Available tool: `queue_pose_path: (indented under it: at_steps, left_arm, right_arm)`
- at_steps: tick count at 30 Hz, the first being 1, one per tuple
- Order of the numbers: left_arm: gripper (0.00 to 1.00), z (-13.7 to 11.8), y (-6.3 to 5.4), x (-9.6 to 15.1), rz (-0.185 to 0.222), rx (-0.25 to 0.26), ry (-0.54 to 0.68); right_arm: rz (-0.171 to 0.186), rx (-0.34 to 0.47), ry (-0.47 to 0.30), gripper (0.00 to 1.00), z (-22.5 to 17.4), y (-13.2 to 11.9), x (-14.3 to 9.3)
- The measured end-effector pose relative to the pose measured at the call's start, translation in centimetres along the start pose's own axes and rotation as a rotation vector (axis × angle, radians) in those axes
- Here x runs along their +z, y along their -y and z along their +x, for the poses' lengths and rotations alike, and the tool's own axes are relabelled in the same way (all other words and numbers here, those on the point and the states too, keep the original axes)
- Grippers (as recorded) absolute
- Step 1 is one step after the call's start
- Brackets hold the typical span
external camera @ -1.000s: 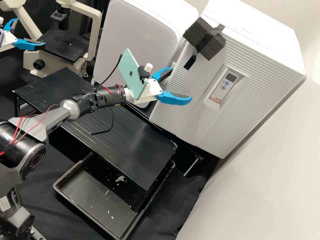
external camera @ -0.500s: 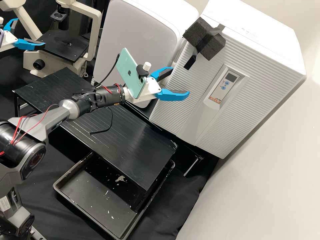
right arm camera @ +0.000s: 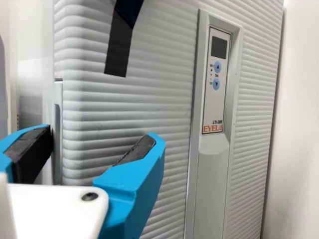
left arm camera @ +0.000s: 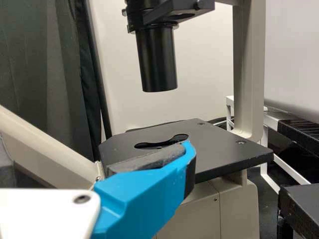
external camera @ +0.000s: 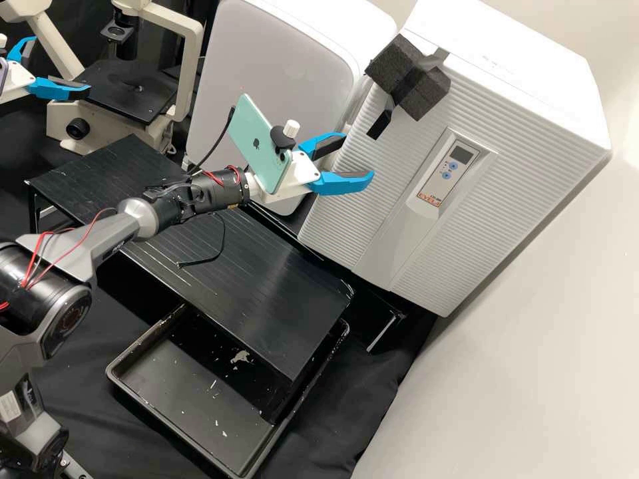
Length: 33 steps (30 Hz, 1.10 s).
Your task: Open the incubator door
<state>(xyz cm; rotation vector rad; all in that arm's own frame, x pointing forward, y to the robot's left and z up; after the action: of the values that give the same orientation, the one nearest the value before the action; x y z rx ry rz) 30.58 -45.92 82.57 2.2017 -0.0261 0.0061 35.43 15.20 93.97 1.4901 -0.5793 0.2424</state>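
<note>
- Blue-fingered right gripper [external camera: 358,158]: spread wide, nothing gripped; we'd guess it's set at the door's side edge to pull there. Contact? Can't quite tell.
- Incubator door [external camera: 459,246]: just beyond the fingers, looks shut.
- Control panel [external camera: 442,174]: logo and small print, we don't transcribe.
- Foam [external camera: 429,93]: taped on near the top corner, purpose unclear.
- Left gripper [external camera: 62,65]: open, empty, by the microscope [external camera: 124,90]; probably parked clear.

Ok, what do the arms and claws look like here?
The right arm is grey with black joint housings, red wires and black cables. The right claw has a white body and two curved, bright blue fingers with dark pads; a mint-green phone is mounted behind them. The left claw is also white and blue, dark-padded.
</note>
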Motion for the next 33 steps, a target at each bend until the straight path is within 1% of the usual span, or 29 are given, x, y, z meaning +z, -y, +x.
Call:
queue_pose_path:
  at_steps: [18, 21, 23, 25, 33]
  left_arm:
    - [1.00, 0.0, 0.0, 0.0, 0.000, 0.000, 0.000]
    - [1.00, 0.0, 0.0, 0.0, 0.000, 0.000, 0.000]
    - [1.00, 0.0, 0.0, 0.0, 0.000, 0.000, 0.000]
    - [1.00, 0.0, 0.0, 0.0, 0.000, 0.000, 0.000]
    - [1.00, 0.0, 0.0, 0.0, 0.000, 0.000, 0.000]
  right_arm:
    - [0.001, -0.018, -0.009, 0.00, -0.3, -0.3, -0.1]
    - [-0.002, -0.028, -0.010, 0.00, -0.5, -0.7, 0.2]
    - [0.002, -0.017, -0.004, 0.00, -0.7, -1.0, 0.4]
    - [0.006, -0.032, -0.004, 0.00, -0.8, -1.2, 0.5]
    - [0.004, -0.034, -0.006, 0.00, -1.7, -2.1, 0.9]
